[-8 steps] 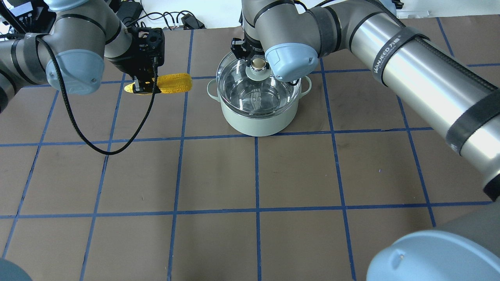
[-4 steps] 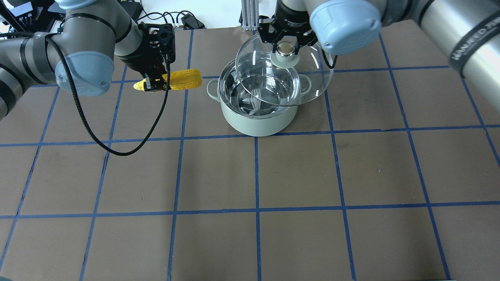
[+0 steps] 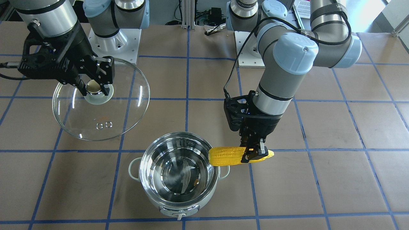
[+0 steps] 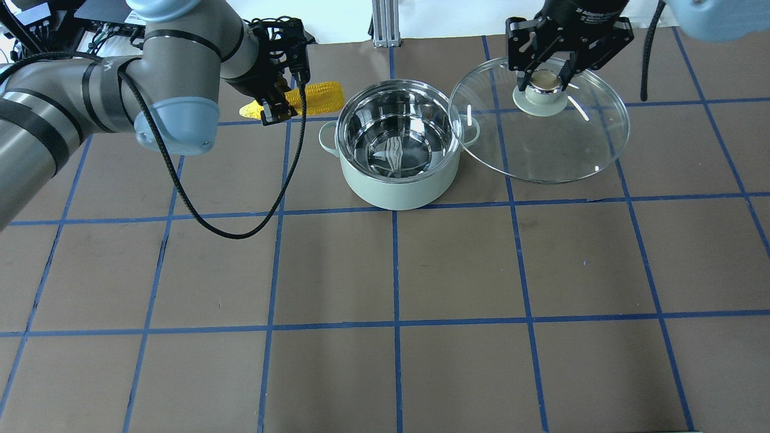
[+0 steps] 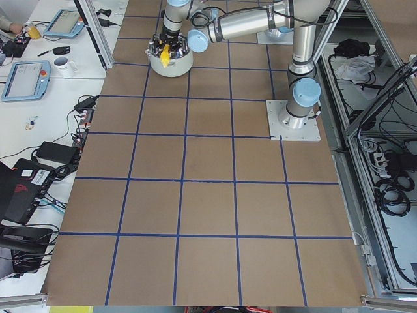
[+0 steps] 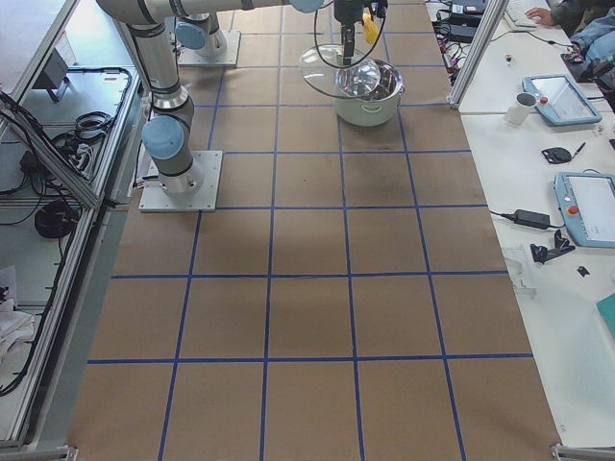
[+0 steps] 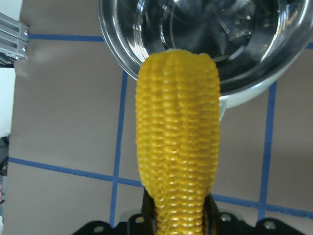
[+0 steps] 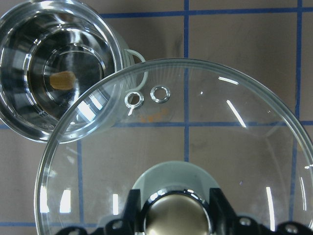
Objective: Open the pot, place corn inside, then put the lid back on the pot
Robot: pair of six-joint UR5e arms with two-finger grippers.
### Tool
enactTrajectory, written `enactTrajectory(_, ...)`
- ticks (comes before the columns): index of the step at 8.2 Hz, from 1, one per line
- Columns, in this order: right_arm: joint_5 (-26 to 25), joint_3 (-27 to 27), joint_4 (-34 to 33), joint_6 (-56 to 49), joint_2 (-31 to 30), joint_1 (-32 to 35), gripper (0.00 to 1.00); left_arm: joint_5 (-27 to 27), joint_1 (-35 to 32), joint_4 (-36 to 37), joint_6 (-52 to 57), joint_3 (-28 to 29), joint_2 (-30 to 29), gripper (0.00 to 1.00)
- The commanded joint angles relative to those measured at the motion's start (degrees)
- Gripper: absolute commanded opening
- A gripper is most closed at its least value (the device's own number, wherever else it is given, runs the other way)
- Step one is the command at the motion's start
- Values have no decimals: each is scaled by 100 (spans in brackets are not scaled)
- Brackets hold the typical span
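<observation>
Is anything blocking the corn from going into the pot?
Nothing visible is. The lid is off, held by the right claw on the side of the pot away from the corn, so the pot's mouth is open. The left claw holds the corn just beside the rim.

Cannot see the thin end of the corn (image 7: 177,122) in the left wrist view, sunk between the fingers of the left gripper (image 7: 178,215) at the bottom edge, nor the far side of the pot (image 7: 117,54), cropped at the top. Cannot follow the lid (image 8: 234,147) past the right and bottom edges of the right wrist view, with half its knob (image 8: 177,215) cropped too.
</observation>
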Motion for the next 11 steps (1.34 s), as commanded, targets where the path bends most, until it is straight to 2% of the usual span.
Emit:
enactTrajectory(1,-27,320,143,-211,-317,-74,28,18,-609,860,-454,0,-307,0)
enactTrajectory(5,-36,320,125,-351,-309,-82,28,-35,-1339,1300,-1148,192,-923,0)
enactTrajectory(9,-27,320,134,-361,-309,-82,27,-9,-1402,1300,-1098,325,-1318,0)
enactTrajectory(10,-36,320,125,-361,-309,-82,27,-9,-1393,1300,-1054,343,-1301,21)
enactTrajectory(11,-36,320,125,-352,-309,-82,26,-9,-1358,1300,-1088,352,-1275,32)
